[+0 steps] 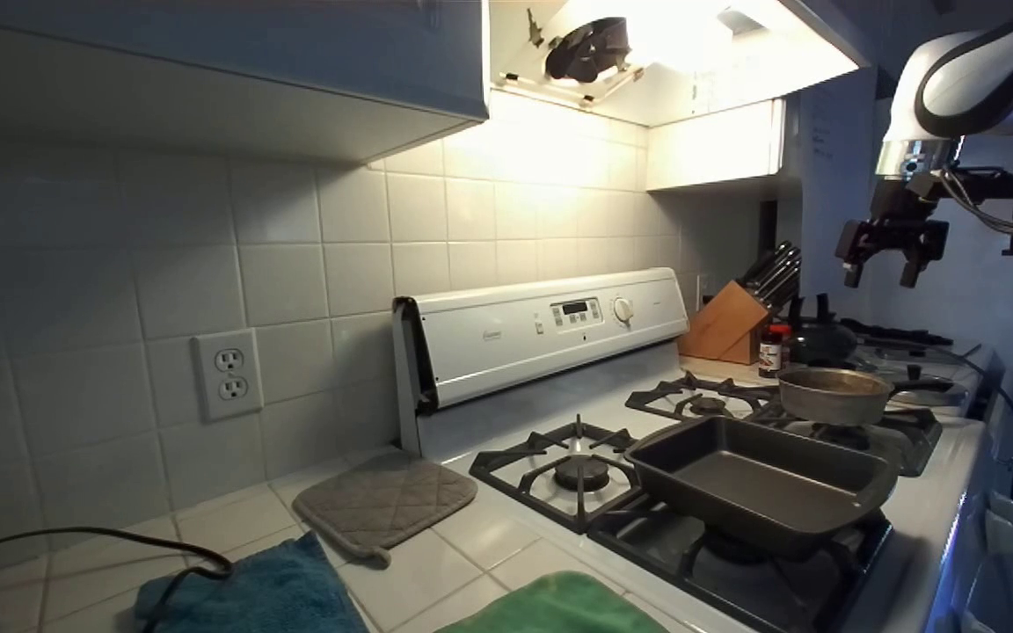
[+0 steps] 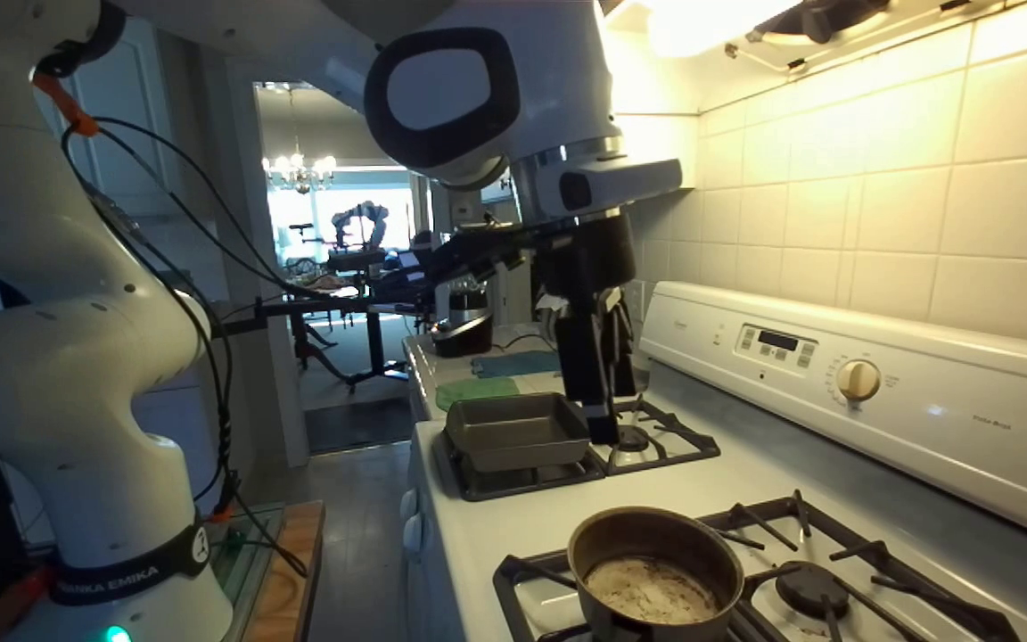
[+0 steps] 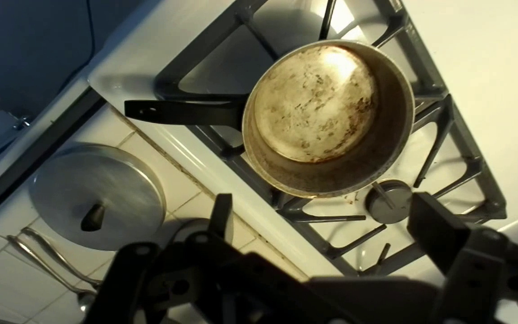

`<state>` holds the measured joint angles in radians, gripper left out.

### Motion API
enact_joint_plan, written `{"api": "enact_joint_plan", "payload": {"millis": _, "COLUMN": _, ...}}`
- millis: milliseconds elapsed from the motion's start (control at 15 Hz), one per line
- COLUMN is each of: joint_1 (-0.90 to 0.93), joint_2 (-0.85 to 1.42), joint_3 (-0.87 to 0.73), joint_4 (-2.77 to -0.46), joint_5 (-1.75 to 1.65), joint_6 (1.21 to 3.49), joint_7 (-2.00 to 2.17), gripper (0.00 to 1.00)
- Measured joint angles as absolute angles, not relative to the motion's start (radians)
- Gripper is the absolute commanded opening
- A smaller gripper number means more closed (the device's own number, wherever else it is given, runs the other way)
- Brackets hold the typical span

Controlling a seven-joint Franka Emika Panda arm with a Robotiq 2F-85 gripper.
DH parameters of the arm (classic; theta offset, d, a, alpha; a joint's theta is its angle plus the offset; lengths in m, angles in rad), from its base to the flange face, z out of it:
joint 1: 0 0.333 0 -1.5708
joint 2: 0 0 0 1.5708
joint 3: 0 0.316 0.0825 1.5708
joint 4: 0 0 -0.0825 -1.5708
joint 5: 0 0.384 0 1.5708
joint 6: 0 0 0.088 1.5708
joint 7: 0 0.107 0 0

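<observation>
My gripper (image 1: 881, 278) hangs high above the far end of the stove, pointing down. Its black fingers (image 3: 439, 229) stand wide apart with nothing between them, and it touches nothing. Beneath it, in the wrist view, a worn metal saucepan (image 3: 322, 103) rests on a burner grate, its inside stained brown. The pan's black handle (image 3: 182, 111) points out over the stove's edge. A dark rectangular baking pan (image 1: 761, 483) sits on another grate and shows in both exterior views. On the tiled counter beside the stove lies a round metal lid (image 3: 101, 193) with a black knob.
Silvery utensils (image 3: 52, 261) lie near the lid. A wooden knife block (image 1: 726, 325) and a small bottle (image 1: 770, 352) stand behind the saucepan. A grey pot holder (image 1: 388, 497), a blue cloth (image 1: 260, 589) and a green cloth (image 1: 559, 607) lie on the near counter. Cabinets overhang the stove.
</observation>
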<state>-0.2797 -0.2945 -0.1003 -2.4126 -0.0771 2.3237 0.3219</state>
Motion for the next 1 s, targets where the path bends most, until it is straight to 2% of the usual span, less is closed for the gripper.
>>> {"api": "enact_joint_plan", "payload": {"millis": 467, "joint_1": -0.288, "joint_2": -0.167, "joint_3": -0.174, "joint_4": -2.322, "joint_5": -0.078, "joint_6": 2.361, "joint_7": 0.315, "gripper": 1.00}}
{"api": "enact_joint_plan", "payload": {"millis": 1000, "joint_1": -0.285, "joint_2": -0.164, "joint_3": -0.174, "joint_4": -2.322, "joint_5": -0.078, "joint_6": 2.361, "joint_7": 0.329, "gripper": 1.00}}
